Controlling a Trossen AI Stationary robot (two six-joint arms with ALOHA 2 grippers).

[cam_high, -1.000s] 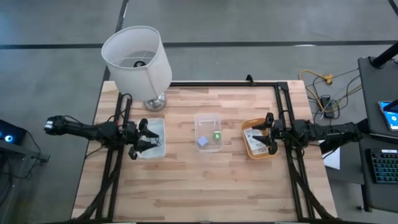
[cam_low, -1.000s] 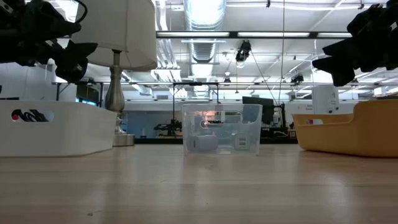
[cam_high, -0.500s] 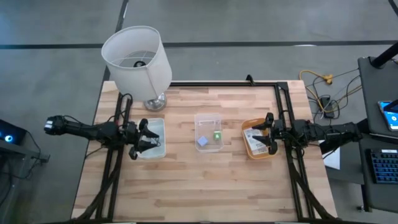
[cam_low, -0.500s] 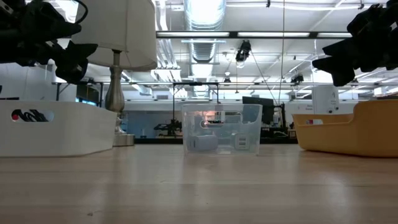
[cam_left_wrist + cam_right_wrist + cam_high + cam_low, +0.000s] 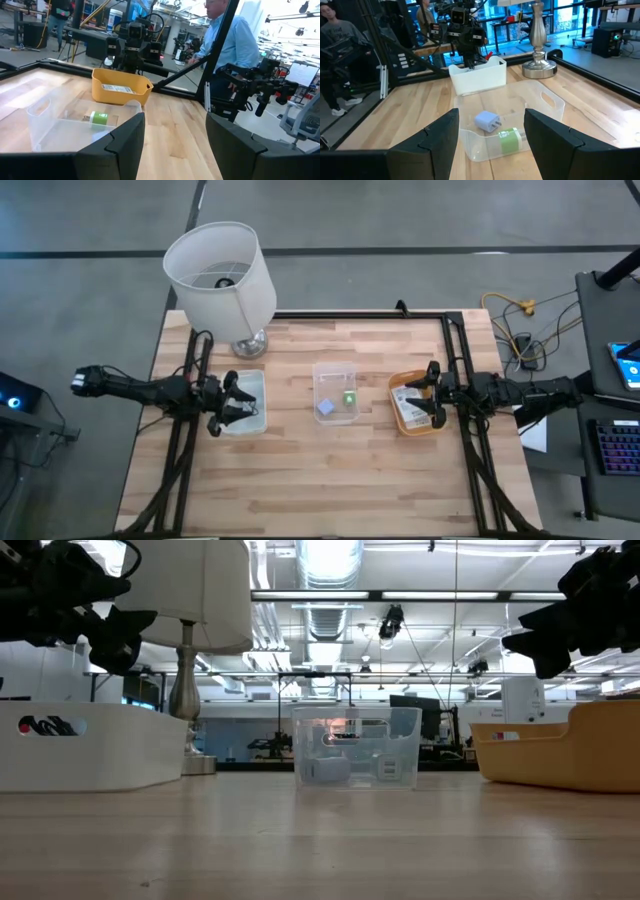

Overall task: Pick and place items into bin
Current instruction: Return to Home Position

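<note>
The left tool (image 5: 231,402) hangs over the white bin (image 5: 257,392), fingers about half open with nothing between them. That bin is smooth, opaque, thin-walled plastic. Just behind it stands the lamp (image 5: 220,268), a tall drum shade on a slim polished metal stem. If the arm lifts away at a slant, a finger could catch the bin's rim and drag the light tub across the planked wooden surface (image 5: 300,480), or nudge it into the lamp's base. The lamp looks top-heavy and would probably tip.

In the middle sits the clear bin (image 5: 334,365), a glossy rectangular box with a handle cutout. It holds the green piece (image 5: 349,397), a short cylinder, and beside it the blue-grey piece (image 5: 325,407), a rounded matte block that looks like a small plug. Neither tool is near them.

On the right, the yellow bin (image 5: 398,383), rounded at the corners and slightly flared, holds a flat white packet (image 5: 410,410); I cannot tell whether a second one lies under it. The right tool (image 5: 432,396) hovers over this bin's far side, also about half open and empty. Pulling back low, it could clip the wall and shift or tilt the bin, spilling the slippery packet.
</note>
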